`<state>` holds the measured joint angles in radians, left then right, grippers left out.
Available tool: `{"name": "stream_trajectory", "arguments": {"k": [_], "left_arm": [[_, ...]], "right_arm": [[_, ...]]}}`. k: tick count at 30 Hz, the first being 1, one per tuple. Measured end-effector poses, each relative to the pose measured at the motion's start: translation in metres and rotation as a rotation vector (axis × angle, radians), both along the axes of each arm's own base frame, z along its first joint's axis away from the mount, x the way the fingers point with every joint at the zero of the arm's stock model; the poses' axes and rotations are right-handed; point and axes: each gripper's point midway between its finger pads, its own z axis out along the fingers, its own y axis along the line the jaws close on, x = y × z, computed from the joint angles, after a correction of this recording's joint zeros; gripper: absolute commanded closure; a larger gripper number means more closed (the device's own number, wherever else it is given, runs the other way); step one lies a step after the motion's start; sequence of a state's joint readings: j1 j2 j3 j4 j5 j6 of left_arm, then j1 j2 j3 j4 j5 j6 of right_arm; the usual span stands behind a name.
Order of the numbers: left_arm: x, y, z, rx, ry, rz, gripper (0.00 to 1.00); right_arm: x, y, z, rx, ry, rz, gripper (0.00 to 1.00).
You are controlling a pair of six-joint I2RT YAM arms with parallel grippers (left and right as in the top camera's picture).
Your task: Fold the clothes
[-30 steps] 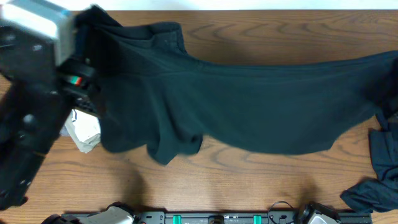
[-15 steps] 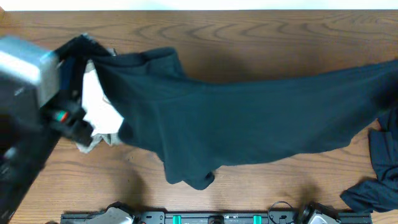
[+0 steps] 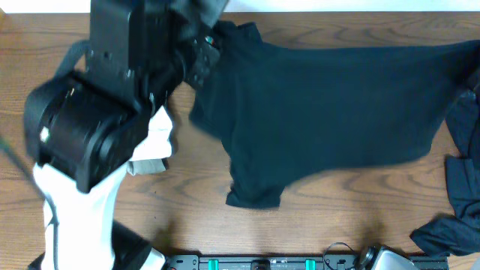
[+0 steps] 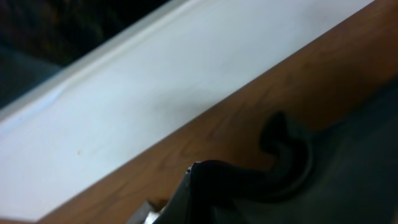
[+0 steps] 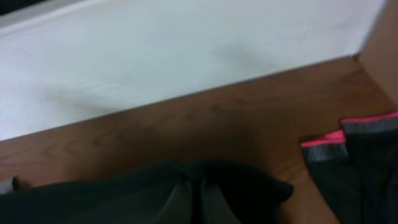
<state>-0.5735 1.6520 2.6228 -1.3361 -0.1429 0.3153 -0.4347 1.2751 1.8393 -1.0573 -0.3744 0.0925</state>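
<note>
Left arm has swung in toward 11 o'clock, hauling the black shirt [image 3: 330,105] sideways over the worktop [image 3: 337,225]. It now stretches from 11 to 3, with one sleeve drooping toward 6. Left tool [image 3: 204,46] and right tool [image 5: 194,198] are both clamped shut on shirt edges. The fabric's light and floppy and sags between grips, so I'd grab hems or corners. Overhead cuts off the right tool at 3, and the logo's hidden.

Your overhead view looks straight down on the table [image 3: 337,206]. Both wrist views sit well above it, facing its far edge. All three share the black shirt [image 3: 337,97].
</note>
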Motion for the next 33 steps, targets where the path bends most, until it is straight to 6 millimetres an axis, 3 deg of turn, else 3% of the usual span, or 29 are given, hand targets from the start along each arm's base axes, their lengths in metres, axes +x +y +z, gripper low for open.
{"name": "stream_trajectory", "arguments": {"k": [5,11,14,18,21,25,29,32,33], "left_arm": [[-0.071,0.008,0.047,-0.093,-0.129,-0.111,0.94],[-0.147,0.057,0.082,-0.193,-0.252,-0.165,0.94],[-0.165,0.074,0.087,-0.215,-0.282,-0.163,0.94],[-0.166,0.079,0.086,-0.211,-0.283,-0.148,0.94],[-0.15,0.078,0.083,-0.178,-0.273,-0.086,0.94],[-0.111,0.062,0.069,-0.086,-0.229,-0.003,0.94],[-0.036,0.022,0.038,0.042,-0.15,0.088,0.94],[0.041,-0.007,-0.008,0.134,-0.064,0.164,0.94],[0.071,-0.016,-0.034,0.175,-0.018,0.188,0.94]], "right_arm": [[-0.047,0.019,0.035,-0.062,-0.105,-0.014,0.99],[-0.116,0.042,0.067,-0.138,-0.227,-0.062,0.99],[-0.135,0.048,0.072,-0.156,-0.256,-0.078,0.99],[-0.14,0.044,0.065,-0.155,-0.227,-0.108,0.99],[-0.132,0.038,0.059,-0.148,-0.194,-0.121,0.99],[-0.109,0.028,0.046,-0.119,-0.128,-0.113,0.99],[-0.063,0.013,0.015,-0.052,-0.003,-0.077,0.98],[-0.02,-0.001,-0.017,0.0,0.101,-0.049,0.98],[-0.001,-0.007,-0.033,0.018,0.143,-0.036,0.98]]}}
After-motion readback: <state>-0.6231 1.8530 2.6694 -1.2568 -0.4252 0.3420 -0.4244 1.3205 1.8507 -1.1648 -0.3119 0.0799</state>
